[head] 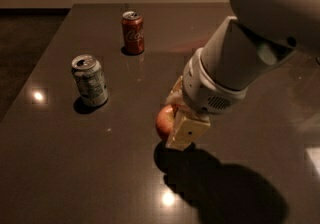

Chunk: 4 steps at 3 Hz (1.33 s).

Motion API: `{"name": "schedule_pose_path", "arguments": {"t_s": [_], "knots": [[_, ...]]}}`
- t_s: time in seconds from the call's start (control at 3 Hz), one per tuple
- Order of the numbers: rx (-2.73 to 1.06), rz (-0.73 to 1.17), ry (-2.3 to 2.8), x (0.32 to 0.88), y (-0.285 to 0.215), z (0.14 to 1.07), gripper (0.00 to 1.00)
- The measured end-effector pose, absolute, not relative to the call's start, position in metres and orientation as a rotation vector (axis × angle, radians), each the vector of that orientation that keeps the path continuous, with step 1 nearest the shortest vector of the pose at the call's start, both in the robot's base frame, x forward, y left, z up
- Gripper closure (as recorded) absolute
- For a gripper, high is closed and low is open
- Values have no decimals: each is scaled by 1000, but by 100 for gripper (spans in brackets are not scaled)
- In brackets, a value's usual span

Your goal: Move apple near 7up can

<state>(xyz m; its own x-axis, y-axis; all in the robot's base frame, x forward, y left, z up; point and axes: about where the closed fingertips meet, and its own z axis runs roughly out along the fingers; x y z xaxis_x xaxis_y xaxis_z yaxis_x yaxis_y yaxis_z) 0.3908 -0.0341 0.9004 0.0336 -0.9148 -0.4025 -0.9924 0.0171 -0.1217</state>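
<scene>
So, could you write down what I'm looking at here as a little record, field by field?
surface: dark glossy table
apple: red, near the middle of the table, held by the robot
gripper: closed on the apple, one finger on each side
lifted or resting: lifted
7up can: upright, left of the apple, well apart from it
red cola can: upright, farther back
arm: white, reaching in from the upper right
</scene>
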Motion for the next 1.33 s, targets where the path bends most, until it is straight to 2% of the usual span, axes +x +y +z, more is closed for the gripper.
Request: {"name": "schedule_pose_path", "arguments": {"t_s": [0.67, 1.33], "knots": [[-1798, 263, 2002, 452, 21, 895, 100], [-1713, 271, 2004, 484, 54, 884, 100]]}}
